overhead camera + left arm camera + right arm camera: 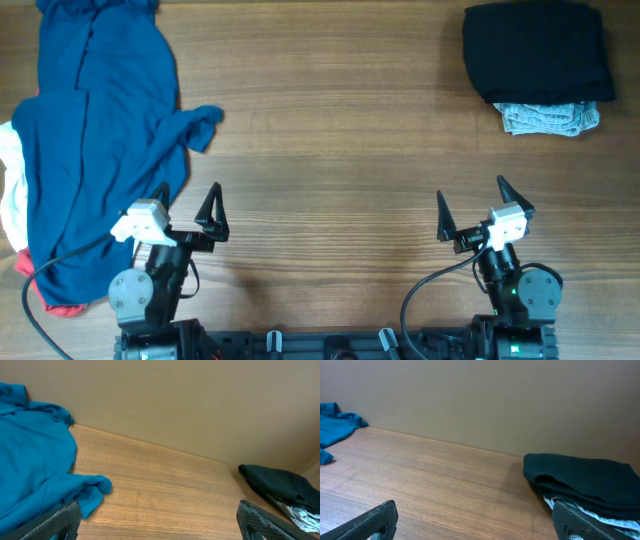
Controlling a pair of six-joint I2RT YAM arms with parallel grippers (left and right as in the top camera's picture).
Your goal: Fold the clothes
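A crumpled blue garment (95, 130) lies unfolded at the left of the table, over a white cloth (10, 190) and a red one (55, 300). It also shows in the left wrist view (35, 465). A folded black garment (538, 50) sits at the back right on a folded light-blue one (550, 118); the stack shows in the right wrist view (585, 482). My left gripper (190, 200) is open and empty, right beside the blue garment. My right gripper (470, 205) is open and empty over bare wood.
The wooden table (330, 140) spans the view, with a plain beige wall behind it. The arm bases and cables sit at the front edge.
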